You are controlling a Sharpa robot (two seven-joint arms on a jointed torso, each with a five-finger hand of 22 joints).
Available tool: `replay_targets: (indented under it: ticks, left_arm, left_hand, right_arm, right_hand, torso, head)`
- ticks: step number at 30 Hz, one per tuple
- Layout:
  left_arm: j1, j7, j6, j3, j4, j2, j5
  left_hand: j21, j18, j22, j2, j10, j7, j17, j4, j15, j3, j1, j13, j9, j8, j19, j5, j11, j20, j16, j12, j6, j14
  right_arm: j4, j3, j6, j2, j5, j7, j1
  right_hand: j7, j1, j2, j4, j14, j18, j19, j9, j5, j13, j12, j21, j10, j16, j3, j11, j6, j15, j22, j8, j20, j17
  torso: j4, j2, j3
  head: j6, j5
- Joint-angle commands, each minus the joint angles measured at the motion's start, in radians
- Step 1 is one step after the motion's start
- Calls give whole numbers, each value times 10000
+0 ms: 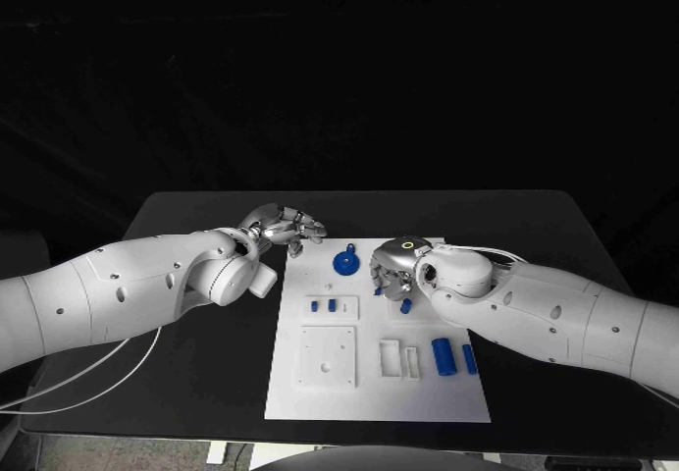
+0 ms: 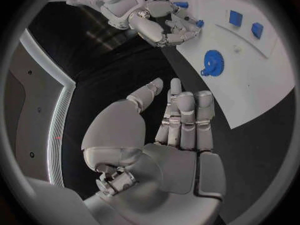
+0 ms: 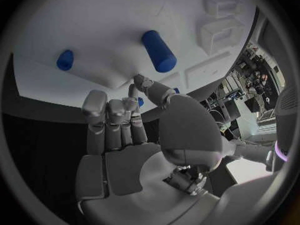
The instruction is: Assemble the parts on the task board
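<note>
The white task board (image 1: 380, 392) lies in the middle of the table. A blue gear (image 1: 345, 263) (image 2: 214, 62) sits at its far end. My right hand (image 1: 397, 267) (image 2: 164, 26) hovers just right of the gear, and its thumb and a finger close on a small blue part (image 1: 406, 306) (image 3: 140, 102) (image 2: 199, 23). Two blue cylinders (image 1: 443, 355) (image 3: 158, 50) lie near the board's right edge. Two small blue pieces (image 1: 323, 306) (image 2: 235, 17) stand left of the middle. My left hand (image 1: 284, 229) (image 2: 178, 135) hangs beyond the board's far left corner, fingers partly curled, holding nothing.
White raised blocks with slots (image 1: 399, 358) (image 3: 219, 30) and a square plate (image 1: 327, 358) sit on the near half of the board. Bare black table (image 1: 551, 235) surrounds the board on all sides. A white cable (image 1: 85, 378) trails under my left arm.
</note>
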Motion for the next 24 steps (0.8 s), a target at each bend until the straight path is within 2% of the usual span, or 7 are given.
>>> replay_targets:
  ticks: [1, 6, 14, 24]
  left_arm:
    - [5, 40, 107, 4, 16, 9, -30]
    - [5, 40, 109, 4, 8, 17, -30]
    - [6, 33, 108, 4, 18, 11, -30]
    - [6, 21, 122, 4, 20, 10, -31]
  left_hand:
    - [-70, 641, -6, -51, -79, 72, 3, 34, 55, 13, -58, 13, -11, -13, 36, -53, 175, -200, -66, -50, -30, 3]
    - [-71, 642, -5, -56, -79, 76, 2, 33, 57, 15, -55, 16, -14, -16, 35, -54, 176, -199, -68, -55, -42, 2]
    - [-72, 645, -4, -63, -82, 83, 2, 29, 59, 18, -47, 21, -19, -20, 35, -56, 178, -197, -69, -64, -61, 0]
    - [-74, 647, -3, -65, -85, 87, 2, 24, 60, 23, -38, 25, -22, -21, 35, -56, 180, -196, -70, -71, -73, 0]
  right_arm:
    - [-10, -2, -145, 9, 72, 13, -5]
    - [-59, -5, -133, 60, 202, 110, -5]
    - [-108, -46, -19, 116, 196, 76, -6]
    - [-165, -215, 212, 135, -58, 9, -14]
  right_hand:
    - [102, -38, -80, -8, -28, 1150, -61, -25, -17, -2, -17, 30, -28, -82, -74, 33, -109, 53, 103, -91, 19, 11]
    - [267, -41, -188, -58, -65, 1150, -122, -129, -17, 12, -27, -36, -134, -134, -216, 175, -601, 164, 66, -373, 13, 30]
    - [331, -31, -238, -102, -121, 1150, -185, -142, -17, 22, -35, -77, -220, -174, -345, 242, -712, 234, 53, -432, 21, 52]
    - [352, -40, -222, -98, -162, 1150, -232, -135, -16, 29, -36, -106, -280, -197, -429, 269, -724, 267, 46, -434, 34, 74]
  torso:
    - [-5, -6, -3]
    - [-8, -7, -8]
    - [-2, 0, 0]
    - [-9, -3, 4]
  head:
    - [7, 2]
    - [9, 3]
    - [16, 0]
    - [-9, -1]
